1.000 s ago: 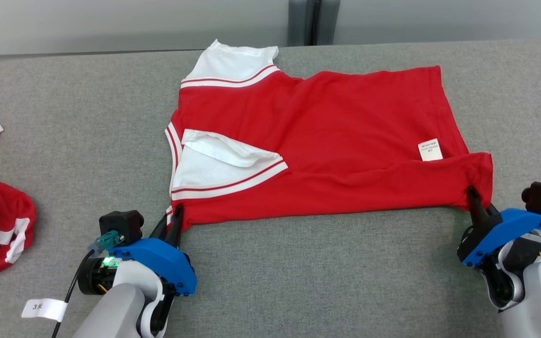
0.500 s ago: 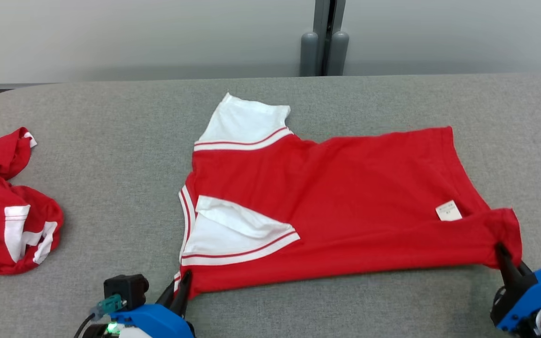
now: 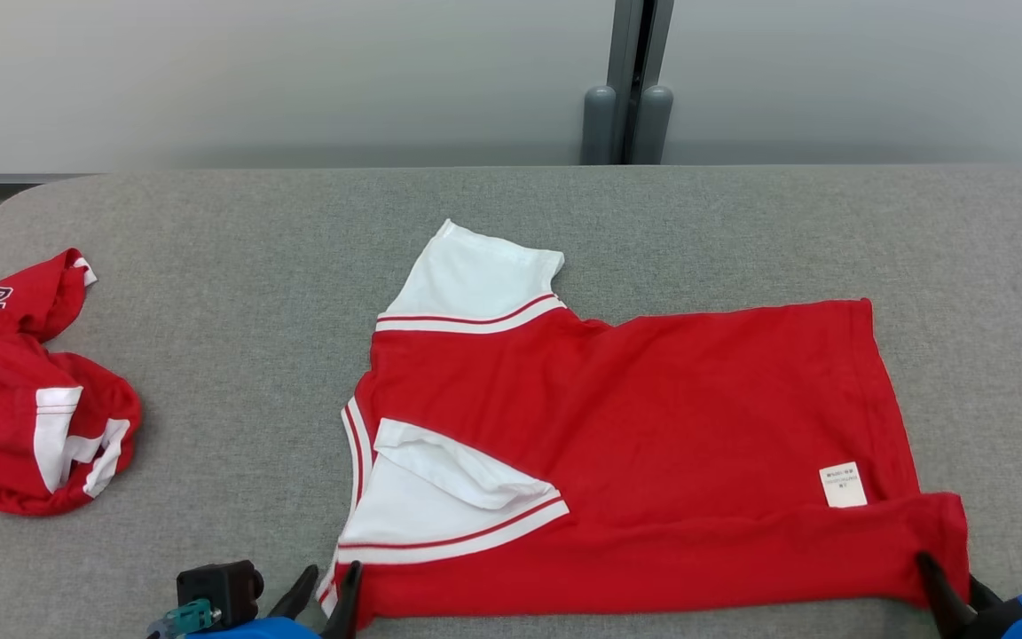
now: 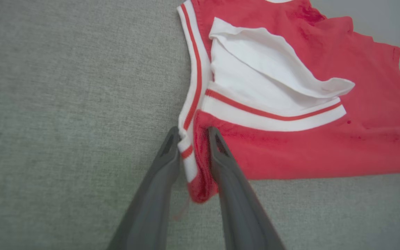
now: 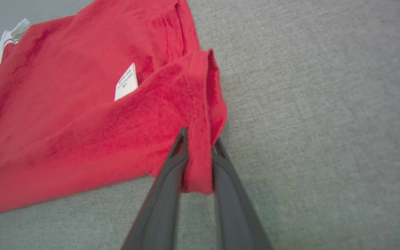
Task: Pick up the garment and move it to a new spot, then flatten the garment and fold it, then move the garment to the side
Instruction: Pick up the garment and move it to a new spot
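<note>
Shirt [image 3: 635,444] lay flat by near edge of desk [image 3: 209,266], near side turned over: moved, flattened, first fold likely laid. Left claw [image 4: 193,130] parted round collar corner. Right claw [image 5: 200,137] narrow, pinching hem corner. More folds and shift aside left.

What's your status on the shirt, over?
Left gripper parted around shirt corner. Right gripper at hem corner, grip unclear. Shirt spread on table. Second shirt far left, clear.

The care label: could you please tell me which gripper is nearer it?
Right: the right gripper is at the hem corner beside the label; the left gripper, the far corner.
</note>
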